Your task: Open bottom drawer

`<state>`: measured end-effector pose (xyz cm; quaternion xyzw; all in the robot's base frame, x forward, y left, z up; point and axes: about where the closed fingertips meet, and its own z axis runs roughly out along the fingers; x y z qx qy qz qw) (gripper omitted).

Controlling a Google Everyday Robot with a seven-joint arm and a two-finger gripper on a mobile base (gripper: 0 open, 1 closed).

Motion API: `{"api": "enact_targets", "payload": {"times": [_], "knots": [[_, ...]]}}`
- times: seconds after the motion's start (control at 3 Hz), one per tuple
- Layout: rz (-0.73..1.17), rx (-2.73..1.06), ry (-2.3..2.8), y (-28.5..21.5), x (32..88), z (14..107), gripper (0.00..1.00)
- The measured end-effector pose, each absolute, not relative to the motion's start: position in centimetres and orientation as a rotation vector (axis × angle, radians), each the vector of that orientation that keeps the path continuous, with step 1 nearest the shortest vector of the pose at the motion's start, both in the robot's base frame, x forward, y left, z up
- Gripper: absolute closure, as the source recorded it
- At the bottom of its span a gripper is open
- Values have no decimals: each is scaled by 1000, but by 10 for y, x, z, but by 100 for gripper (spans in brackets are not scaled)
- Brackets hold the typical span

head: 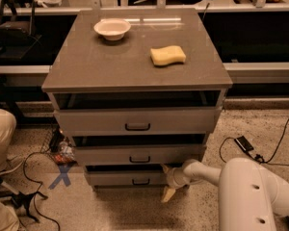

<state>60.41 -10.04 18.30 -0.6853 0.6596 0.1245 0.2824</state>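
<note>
The bottom drawer (pixel 113 179) is the lowest grey front of the cabinet, with a small black bar handle (pixel 141 181) at its centre. It stands out a little, with a dark gap above it. My gripper (pixel 166 181) is at the right end of this drawer front, low near the floor. Its fingers are spread one above the other: a pale lower finger (pixel 168 194) points down and the upper one sits by the drawer's top edge. The white arm (pixel 253 189) reaches in from the lower right.
The middle drawer (pixel 106 155) and top drawer (pixel 96 121) also stand slightly out. A white bowl (pixel 112 29) and a yellow sponge (pixel 168 55) lie on the cabinet top. Cables, a blue tape cross (pixel 61 175) and a black device (pixel 244 144) lie on the floor.
</note>
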Motion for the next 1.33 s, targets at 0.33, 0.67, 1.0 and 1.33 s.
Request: {"api": "enact_targets", "payload": {"times": [0.33, 0.67, 1.0, 1.33], "knots": [[292, -1835, 1791, -97, 613, 178, 18], [270, -1828, 1811, -98, 616, 172, 41], [256, -1809, 1837, -105, 613, 168, 65], [256, -1809, 1837, -105, 613, 174, 87]]}}
